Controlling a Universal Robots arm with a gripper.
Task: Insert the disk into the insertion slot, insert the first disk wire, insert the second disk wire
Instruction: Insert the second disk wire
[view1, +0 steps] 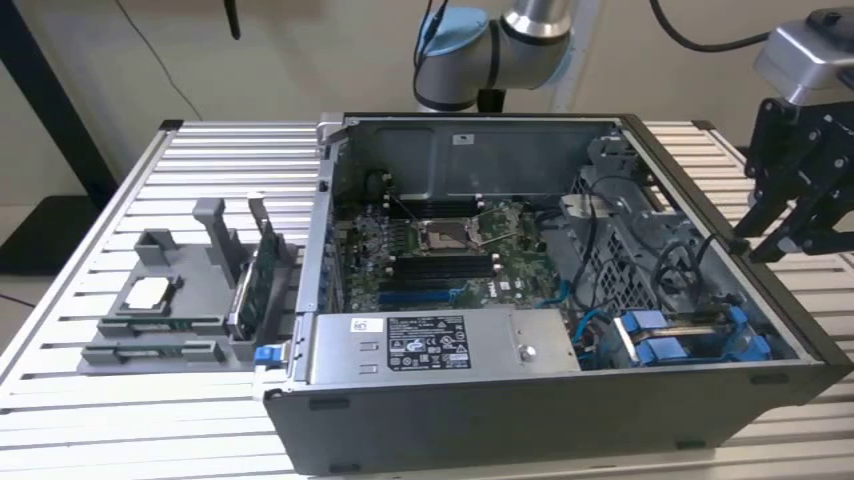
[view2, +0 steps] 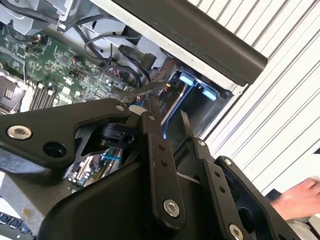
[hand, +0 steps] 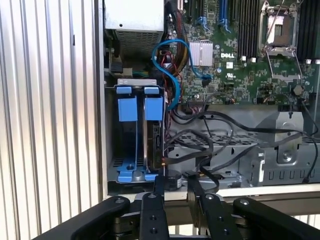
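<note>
The disk (hand: 153, 108) stands on edge in its blue carrier inside the insertion slot (hand: 111, 141), beside a second blue carrier (hand: 127, 108). In the exterior view the disk (view1: 663, 348) sits in the insertion slot (view1: 727, 300) at the case's front corner on that view's right. My gripper (hand: 175, 180) hangs open just outside the case wall by the bay, with nothing between its fingers (hand: 160, 186). It shows as the gripper (view1: 785, 238) beyond the case's wall on the exterior view's right, and as the gripper (view2: 170, 118) near the blue carrier ends (view2: 188, 80). Black wires (hand: 210, 150) lie loose next to the disk.
A grey power-supply box (view1: 438, 340) fills the case's front. The motherboard (view1: 447, 250) lies further in, and a blue cable (hand: 172, 65) loops near the bay. A grey fixture with parts (view1: 180, 300) stands on the slatted table (view1: 134, 420). A person's hand (view2: 296, 198) rests on the table.
</note>
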